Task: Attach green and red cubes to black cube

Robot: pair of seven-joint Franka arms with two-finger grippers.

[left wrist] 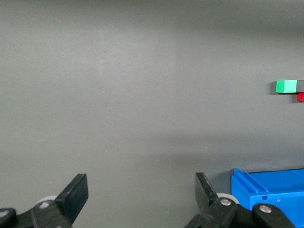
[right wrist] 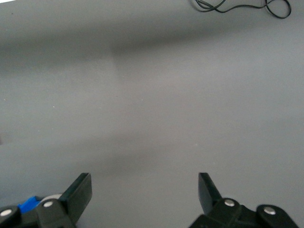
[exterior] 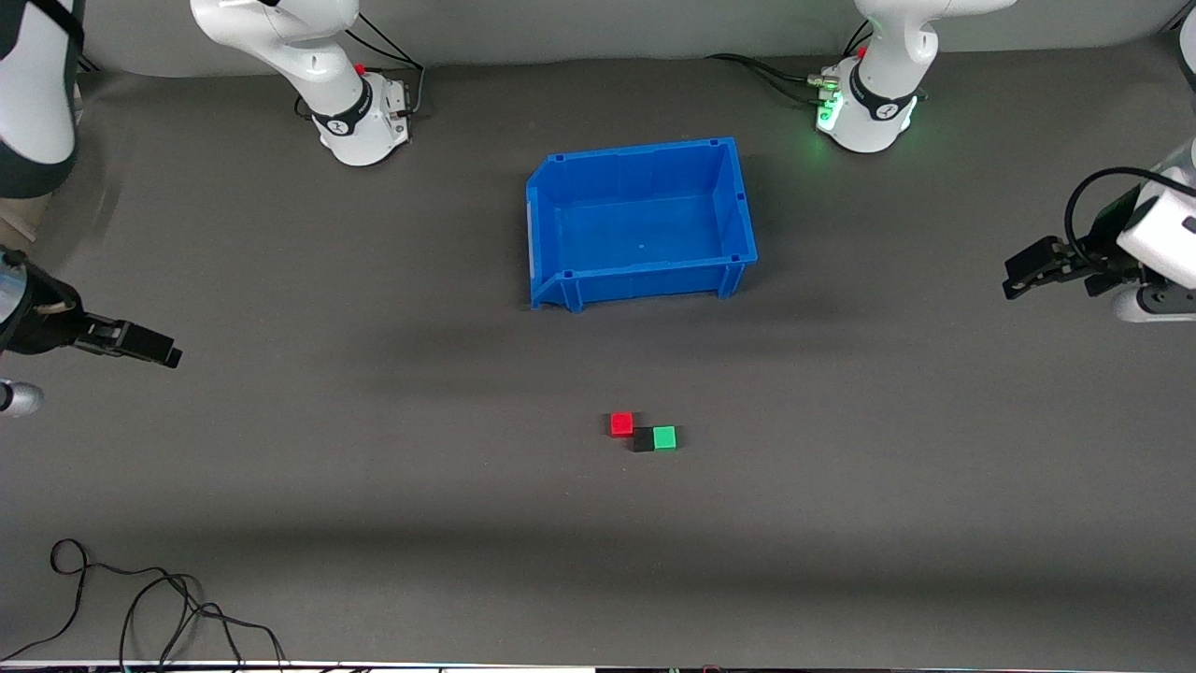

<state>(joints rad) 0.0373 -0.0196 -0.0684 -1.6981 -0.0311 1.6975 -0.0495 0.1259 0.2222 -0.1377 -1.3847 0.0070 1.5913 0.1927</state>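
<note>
The red cube [exterior: 621,423], black cube [exterior: 643,439] and green cube [exterior: 664,437] sit together on the grey mat, nearer to the front camera than the blue bin. The green one lies flush against the black one; the red one touches the black one's corner. In the left wrist view the green cube [left wrist: 286,86] and a sliver of the red cube [left wrist: 300,97] show at the edge. My left gripper [exterior: 1018,276] hangs open at the left arm's end of the table, its fingers [left wrist: 76,194] empty. My right gripper [exterior: 149,344] waits open at the right arm's end, holding nothing [right wrist: 142,190].
An empty blue bin [exterior: 551,215] stands mid-table, nearer the arm bases than the cubes; its corner shows as blue bin [left wrist: 270,190] in the left wrist view. Loose black cables [exterior: 140,608] lie by the front edge toward the right arm's end.
</note>
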